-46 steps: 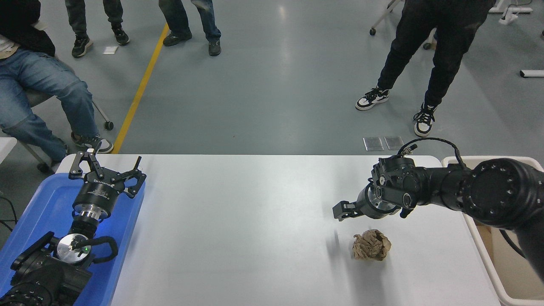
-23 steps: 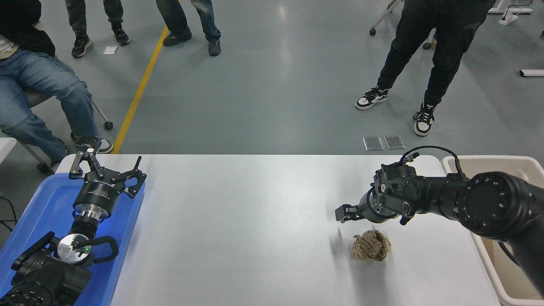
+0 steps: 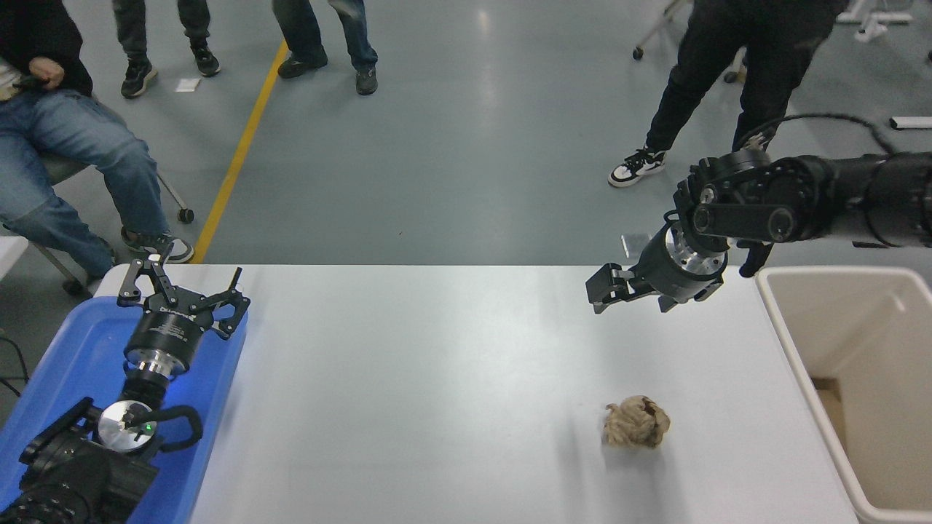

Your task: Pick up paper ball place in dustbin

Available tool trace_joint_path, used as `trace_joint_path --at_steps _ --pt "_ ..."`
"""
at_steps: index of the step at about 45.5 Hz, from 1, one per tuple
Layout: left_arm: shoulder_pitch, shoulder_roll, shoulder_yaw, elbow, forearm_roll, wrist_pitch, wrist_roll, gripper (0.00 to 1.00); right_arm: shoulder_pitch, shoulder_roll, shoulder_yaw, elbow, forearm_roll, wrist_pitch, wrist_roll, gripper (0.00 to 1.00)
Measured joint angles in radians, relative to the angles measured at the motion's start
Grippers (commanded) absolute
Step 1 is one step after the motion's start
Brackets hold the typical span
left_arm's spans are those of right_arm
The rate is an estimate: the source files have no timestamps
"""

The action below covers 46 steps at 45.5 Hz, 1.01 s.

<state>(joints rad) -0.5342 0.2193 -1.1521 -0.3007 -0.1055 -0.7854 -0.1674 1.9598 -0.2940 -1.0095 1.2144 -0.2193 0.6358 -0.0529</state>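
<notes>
Head view: wrinkly tan paper ball (image 3: pixel 636 422) on smooth white table (image 3: pixel 437 378), right claw (image 3: pixel 604 287) aloft, grip state unclear

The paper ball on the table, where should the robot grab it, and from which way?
Probably straight down from above, fingers closing across the middle of the paper ball. It is a roughly round crumpled wad sitting alone on the white table, so no side is better, and nothing blocks the top. The right gripper hangs well beyond it, not touching; the dustbin stands to the right.
</notes>
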Motion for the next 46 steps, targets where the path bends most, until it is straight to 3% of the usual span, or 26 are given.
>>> trace_joint_path --at_steps 11,24,46 --pt "0.0 0.0 0.0 0.0 0.0 0.0 0.0 0.99 0.322 -0.076 -0.102 0.24 0.045 0.104 0.001 1.0" --pt "0.0 0.0 0.0 0.0 0.0 0.0 -0.001 0.99 0.564 -0.089 -0.159 0.39 0.073 0.138 0.003 1.0" --pt "0.0 0.0 0.001 0.0 0.0 0.0 0.0 0.99 0.558 -0.061 -0.149 0.419 0.095 0.148 0.002 1.0"
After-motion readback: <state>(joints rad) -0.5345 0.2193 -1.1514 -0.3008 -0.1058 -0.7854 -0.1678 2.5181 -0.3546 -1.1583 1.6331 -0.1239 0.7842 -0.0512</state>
